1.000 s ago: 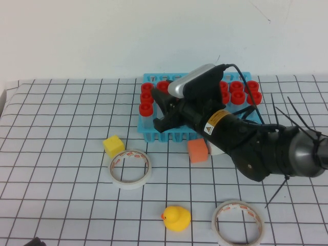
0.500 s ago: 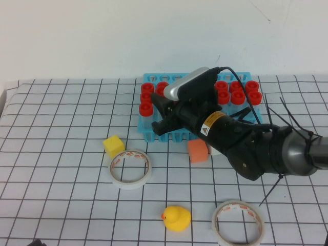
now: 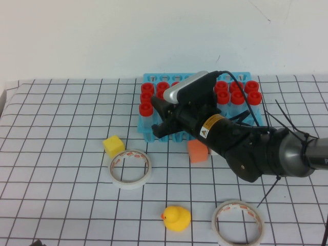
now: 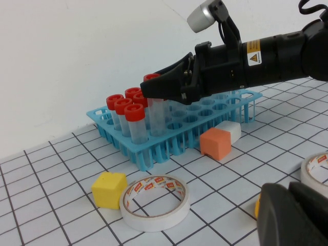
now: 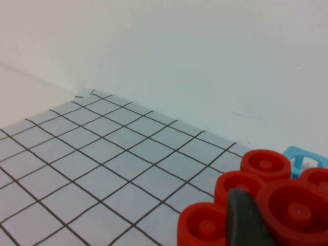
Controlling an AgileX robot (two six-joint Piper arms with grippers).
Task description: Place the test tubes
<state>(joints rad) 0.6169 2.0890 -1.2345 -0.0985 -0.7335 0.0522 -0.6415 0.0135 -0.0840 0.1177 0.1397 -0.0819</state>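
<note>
High view: the right gripper reaches over the blue rack's left end

Left wrist view: it clamps 1 red-capped test tube, upright at the rack; the left gripper, closed, sits low in front

Right wrist view: red caps cluster beside the right gripper

A white, black-gridded bench carries a yellow cube left of its middle, just beside a tape roll lying flat nearer the front edge. A yellow rubber duck stands by the front edge, near a second tape roll toward the right. An orange cube sits mid-bench, just beside a white block.
</note>
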